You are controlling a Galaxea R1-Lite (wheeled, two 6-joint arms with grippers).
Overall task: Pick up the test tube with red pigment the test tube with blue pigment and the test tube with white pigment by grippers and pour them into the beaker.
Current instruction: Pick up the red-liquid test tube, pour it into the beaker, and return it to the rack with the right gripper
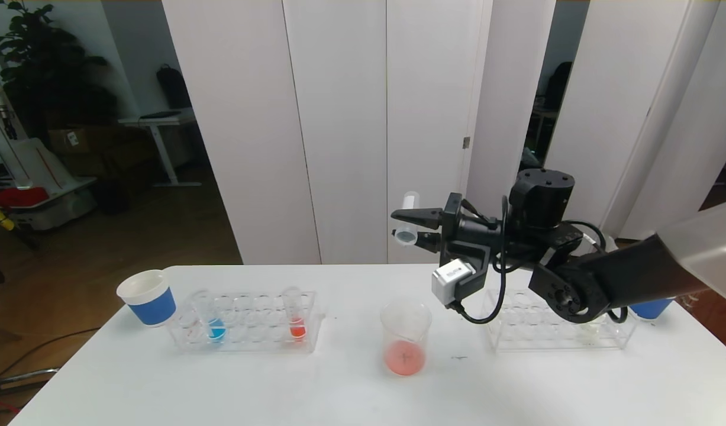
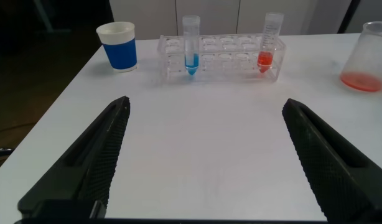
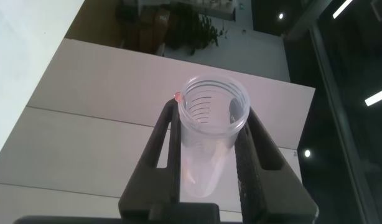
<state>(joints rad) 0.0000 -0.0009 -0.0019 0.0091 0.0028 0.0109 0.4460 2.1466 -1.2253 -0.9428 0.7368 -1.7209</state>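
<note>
Clamped between the two black fingers (image 3: 168, 146) of the right gripper (image 1: 411, 227): an emptied clear test tube (image 1: 407, 225), tilted with its open mouth toward the camera side and held high above the table (image 1: 351, 390), above and just behind the beaker (image 1: 405, 337). Seen from the right wrist, same tube (image 3: 211, 134) gripped on both sides below its threaded rim, a tiny red drop clinging at the rim, a faint pink trace low inside. Behind the fingers, a white-grey block (image 1: 451, 280) and looping black cables, then the black arm running off to the right. Directly below, near the middle of the table, the beaker standing upright with a shallow pool of salmon-red liquid over a cross mark at its base. Just right of it, partly hidden behind the arm, a clear rack (image 1: 561, 331); a blue paper cup (image 1: 649, 307) peeking out beyond that rack's right end. Over on the left, a second clear rack (image 1: 247, 322) holding the test tube with blue pigment (image 1: 212, 322) toward its left end and a tube with red-orange liquid (image 1: 294, 319) toward its right end, both upright. Left of that rack, another blue cup with a white rim (image 1: 148, 297). Test tube with white pigment: cannot tell where. Left gripper (image 2: 203, 158) spread wide, holding nothing, well above the bare near-left tabletop, pointed toward the left rack; out of the head view.
</note>
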